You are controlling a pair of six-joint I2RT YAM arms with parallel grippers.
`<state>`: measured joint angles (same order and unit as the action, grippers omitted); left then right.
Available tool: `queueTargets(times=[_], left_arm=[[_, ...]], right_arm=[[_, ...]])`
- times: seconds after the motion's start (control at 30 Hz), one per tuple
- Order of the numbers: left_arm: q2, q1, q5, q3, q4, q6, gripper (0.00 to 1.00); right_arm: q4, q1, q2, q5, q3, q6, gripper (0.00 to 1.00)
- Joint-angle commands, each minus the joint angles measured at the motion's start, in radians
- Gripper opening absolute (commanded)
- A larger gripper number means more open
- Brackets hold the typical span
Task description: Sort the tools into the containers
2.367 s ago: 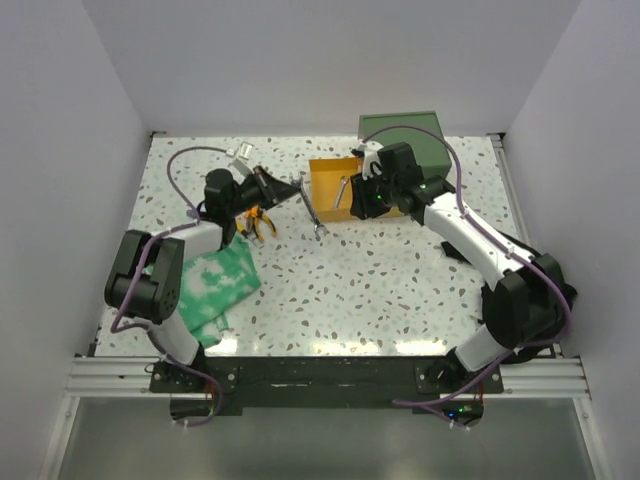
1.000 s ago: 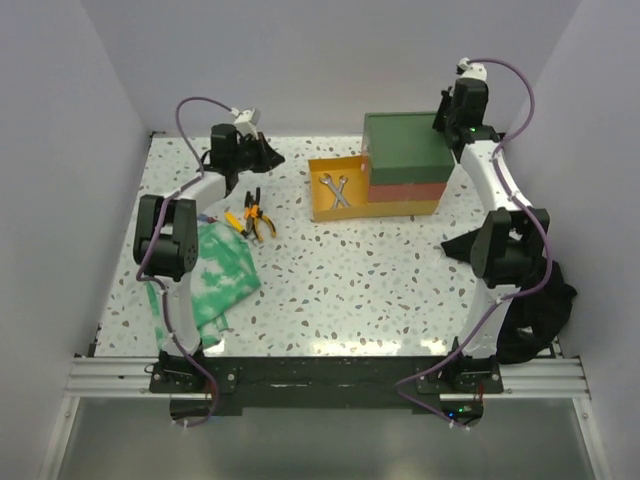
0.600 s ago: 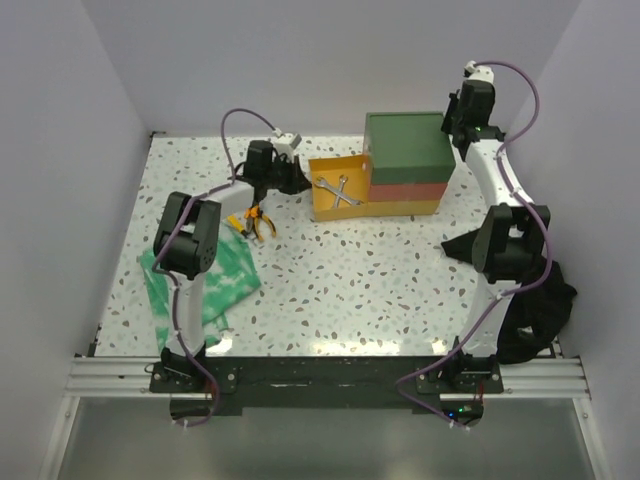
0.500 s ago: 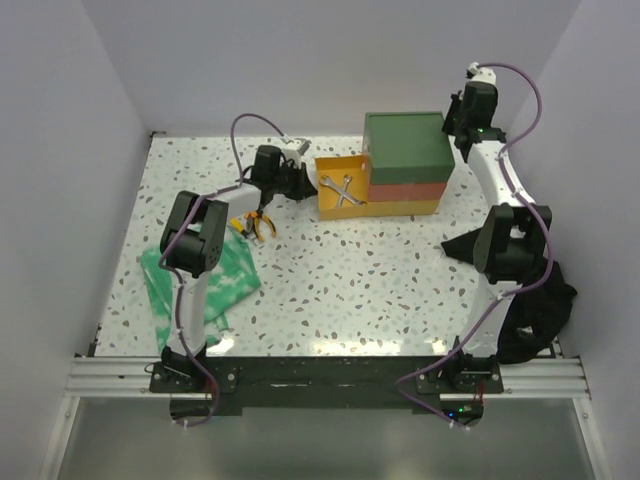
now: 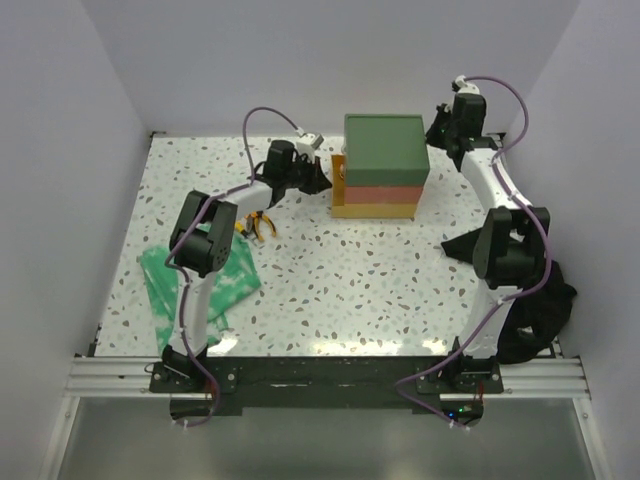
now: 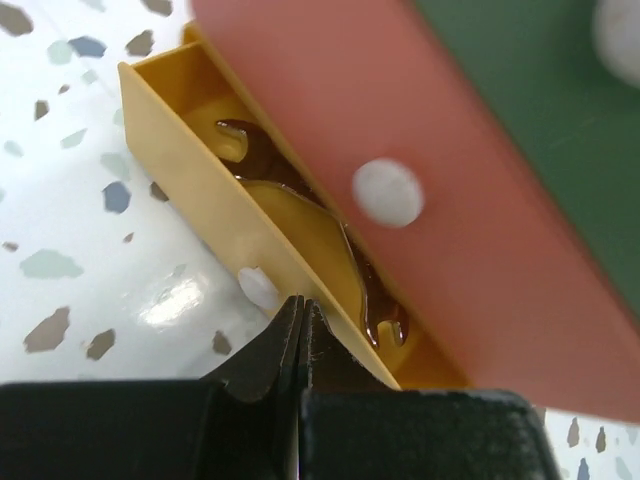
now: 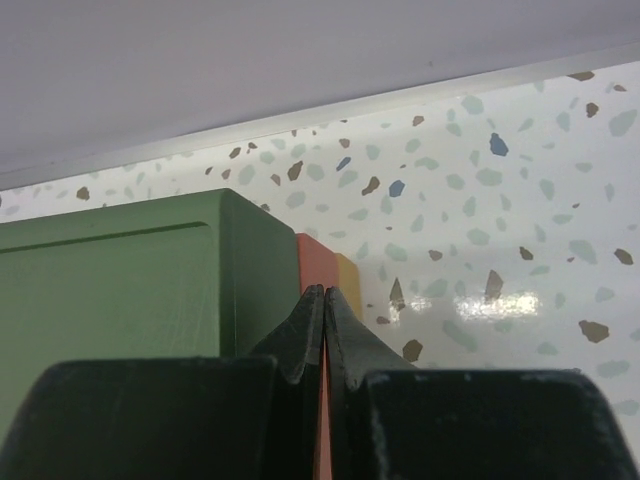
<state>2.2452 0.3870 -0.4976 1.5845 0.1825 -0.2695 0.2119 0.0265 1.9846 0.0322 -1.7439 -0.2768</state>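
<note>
Left gripper [image 6: 300, 305] — pinched fully shut, holding nothing, tips against the front wall of the yellow drawer [image 6: 190, 170]. Right gripper [image 7: 325, 295] likewise shut and empty, at the far right corner of the drawer stack [image 5: 385, 150], three drawers high. Inside the yellow drawer: two wrenches [image 6: 300, 200], thin, stiff, probably slippery. Out on the table [image 5: 350, 280]: pliers [image 5: 262, 225] — one pair certain, light and rigid, best pinched across the handles.

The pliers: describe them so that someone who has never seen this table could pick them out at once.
Find the speckled table and the green-and-white cloth at its near left. Just past the cloth's far corner, left of the three-coloured drawer stack, lie the pliers. Their orange-and-black handles set them apart from the cloth and the left arm beside them.
</note>
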Motion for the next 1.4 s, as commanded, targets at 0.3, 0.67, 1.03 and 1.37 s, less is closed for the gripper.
queueTargets(times=[0.3, 0.67, 1.03, 1.37], left_arm=[[-0.024, 0.061, -0.055, -0.006, 0.115, -0.057, 0.0], [-0.128, 0.092, -0.076, -0.119, 0.129, 0.042, 0.0], [-0.294, -0.131, -0.143, -0.188, 0.06, -0.083, 0.57], [-0.017, -0.203, -0.5, -0.126, 0.797, -0.691, 0.67]], right_arm=[[0.098, 0.089, 0.046, 0.095, -0.011, -0.015, 0.0], [0.11, 0.093, 0.046, 0.023, -0.055, 0.054, 0.01], [0.038, 0.089, -0.098, -0.215, -0.107, 0.212, 0.44], [0.049, 0.185, -0.136, 0.044, -0.109, 0.32, 0.52]])
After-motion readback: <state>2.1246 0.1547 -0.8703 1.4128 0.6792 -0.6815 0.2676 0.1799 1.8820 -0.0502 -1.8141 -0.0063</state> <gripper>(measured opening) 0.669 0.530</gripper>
